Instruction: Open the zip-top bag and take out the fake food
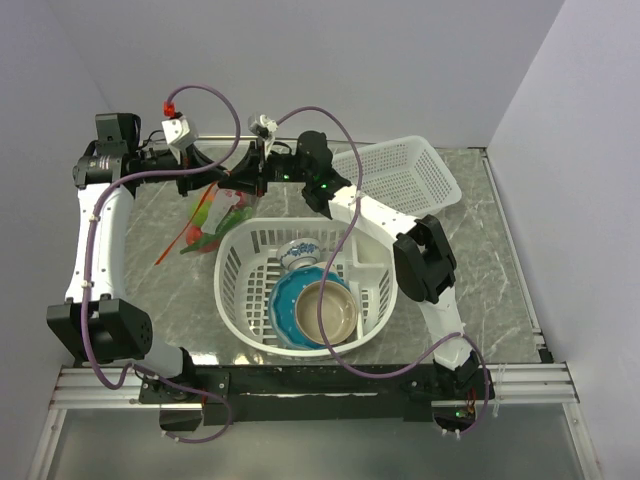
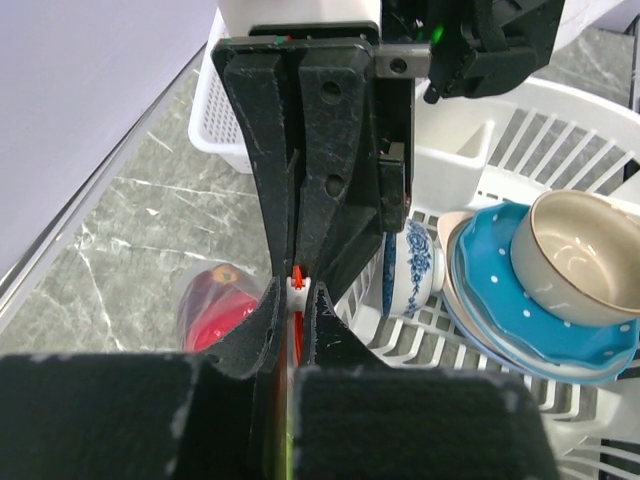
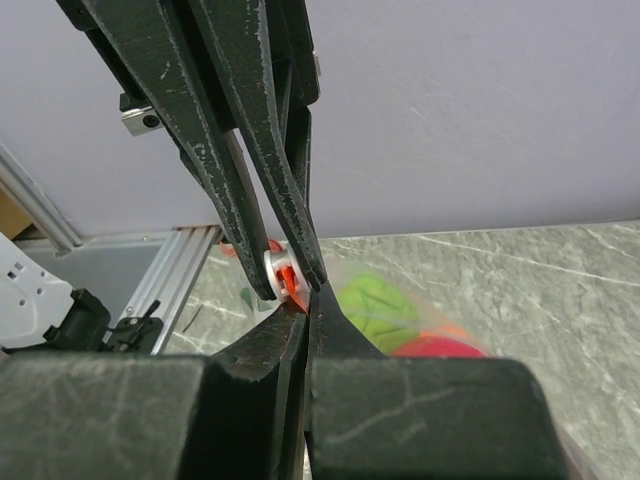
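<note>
left tool [image 2: 292, 322]: pinching zip-top bag [image 1: 207, 230] | right tool [image 3: 305, 314]: pinching zip-top bag

Grey-veined marble table [image 1: 180, 300], white slatted basket [image 1: 225, 290], white-dotted blue plate [image 2: 490, 305], red and green fake food [image 3: 385, 315].

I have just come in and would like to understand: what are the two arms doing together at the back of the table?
Both arms are gripping the zip-top bag by its top edge, behind the white basket. The left pincer and the right pincer are each shut on the red-orange zip strip, tip against tip. The fake food is inside the bag; nothing has been taken out yet.
</note>
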Controlling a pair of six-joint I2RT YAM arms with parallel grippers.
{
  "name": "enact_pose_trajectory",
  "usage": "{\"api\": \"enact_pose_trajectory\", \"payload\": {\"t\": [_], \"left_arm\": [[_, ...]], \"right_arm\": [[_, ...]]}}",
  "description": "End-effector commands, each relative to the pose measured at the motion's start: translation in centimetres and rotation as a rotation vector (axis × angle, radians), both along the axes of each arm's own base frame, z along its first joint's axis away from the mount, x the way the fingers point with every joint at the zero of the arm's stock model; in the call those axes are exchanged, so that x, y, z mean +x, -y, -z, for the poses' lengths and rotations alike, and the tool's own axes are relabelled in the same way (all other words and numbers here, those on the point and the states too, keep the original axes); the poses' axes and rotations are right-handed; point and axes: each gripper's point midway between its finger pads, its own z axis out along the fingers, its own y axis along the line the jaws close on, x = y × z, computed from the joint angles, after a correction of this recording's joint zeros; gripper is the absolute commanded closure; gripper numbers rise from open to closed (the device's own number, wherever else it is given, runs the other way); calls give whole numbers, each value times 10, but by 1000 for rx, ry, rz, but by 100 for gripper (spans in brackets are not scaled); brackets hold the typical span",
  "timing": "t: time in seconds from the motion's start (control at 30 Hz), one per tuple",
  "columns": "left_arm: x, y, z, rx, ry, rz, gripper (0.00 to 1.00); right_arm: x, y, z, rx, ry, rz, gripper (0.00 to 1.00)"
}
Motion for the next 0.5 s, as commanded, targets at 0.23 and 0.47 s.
{"api": "enact_pose_trajectory", "payload": {"t": [0.23,0.47], "left_arm": [[-22,-32,26,100,-66,-72,99],[-21,-84,61,152,-106,-169,99]], "right_arm": [[61,46,-57,163,25,147,100],[89,70,-48,182,-19,216,100]]}}
